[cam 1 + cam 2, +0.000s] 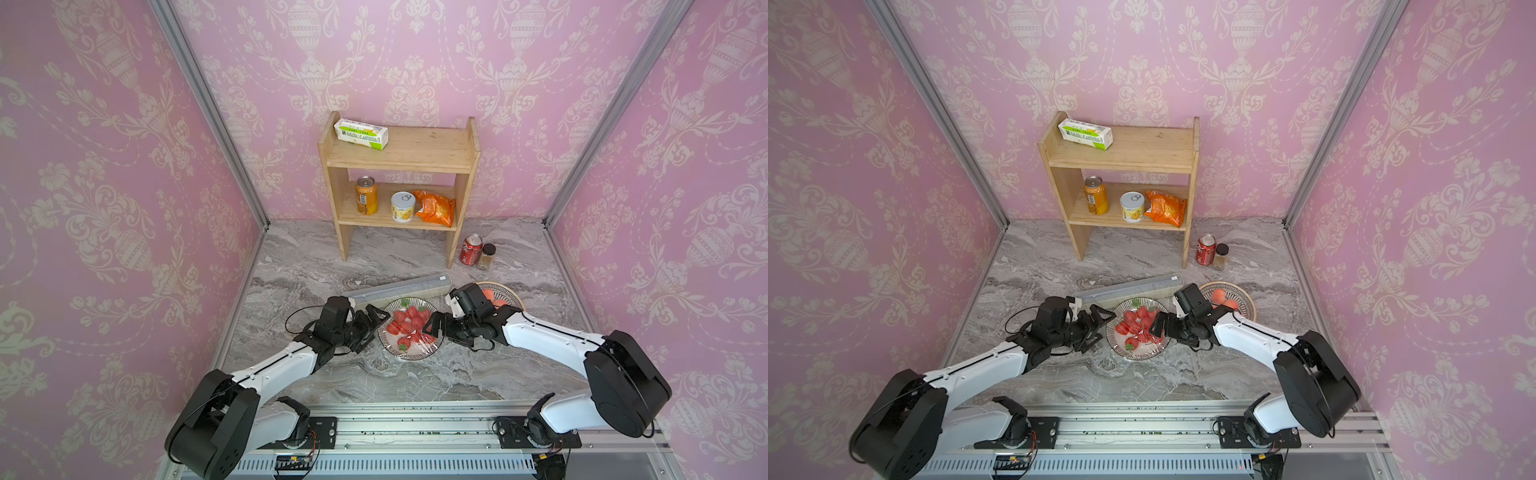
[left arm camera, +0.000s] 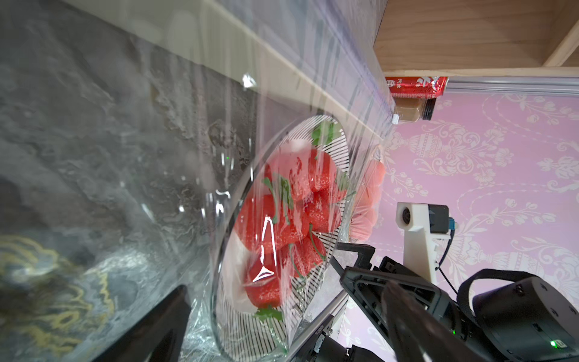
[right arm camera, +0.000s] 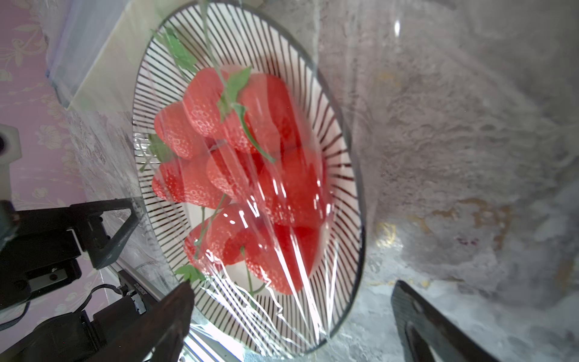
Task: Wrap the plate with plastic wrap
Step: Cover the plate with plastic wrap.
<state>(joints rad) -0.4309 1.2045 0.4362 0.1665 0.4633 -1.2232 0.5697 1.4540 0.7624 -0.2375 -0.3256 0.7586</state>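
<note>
Both arms sit low over the marble table [image 1: 353, 386], facing each other across the plate [image 1: 405, 356] of strawberries [image 1: 411, 321]. The left gripper [image 1: 376, 328] has its jaws spread wide with nothing pinched between them, and the plate's rim is right off its fingertips. Same deal with the right gripper [image 1: 432, 327]: jaws wide apart, gripping nothing, tips at the opposite rim, so the plate sits between the two grippers. The plastic wrap [image 3: 282, 225] is draped over the berries and the plate, all wrinkly and shiny, and in the wrist views it spills past the rim onto the table. Its dispenser box [image 1: 399, 289] lies just beyond the plate, on the far side from both grippers. Can't tell if the film actually touches either gripper's fingers. A second plate [image 1: 1246, 293] with peaches [image 1: 1219, 296] sits just behind the right gripper's wrist.
</note>
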